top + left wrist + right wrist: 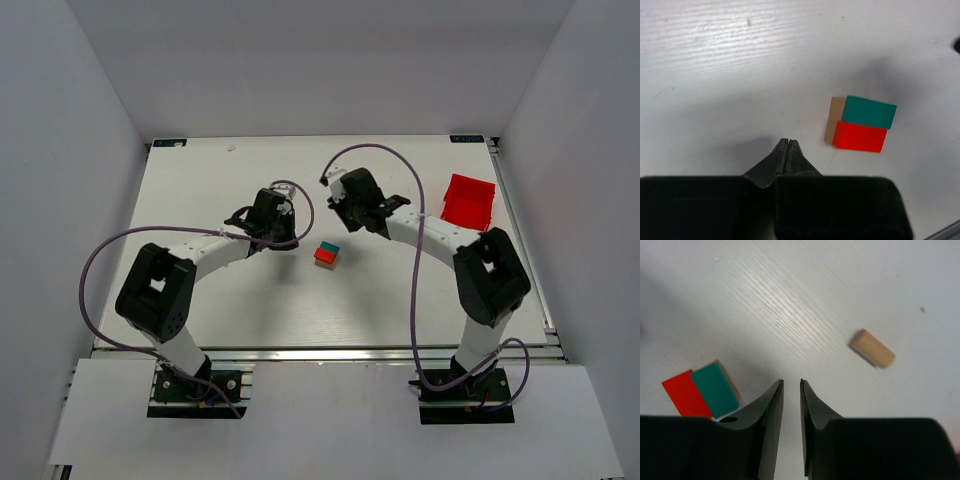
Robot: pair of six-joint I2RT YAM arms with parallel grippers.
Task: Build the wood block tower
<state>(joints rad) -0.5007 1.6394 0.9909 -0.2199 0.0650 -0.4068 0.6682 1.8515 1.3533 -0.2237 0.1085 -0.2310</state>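
The wood block tower [326,255] stands mid-table: a teal block [871,111] and a red block [860,136] lie side by side on a tan block [834,117]. It also shows in the right wrist view [715,389]. My left gripper [787,141] is shut and empty, just left of the stack and above the table. My right gripper [791,382] is open by a narrow gap and empty. It hovers between the stack and a tan wooden cylinder [871,348] lying on the table. In the top view the left gripper [283,232] and right gripper [342,212] flank the stack's far side.
A red plastic bin [468,200] sits at the right side of the white table [400,290]. Purple cables loop over both arms. Grey walls enclose the table on three sides.
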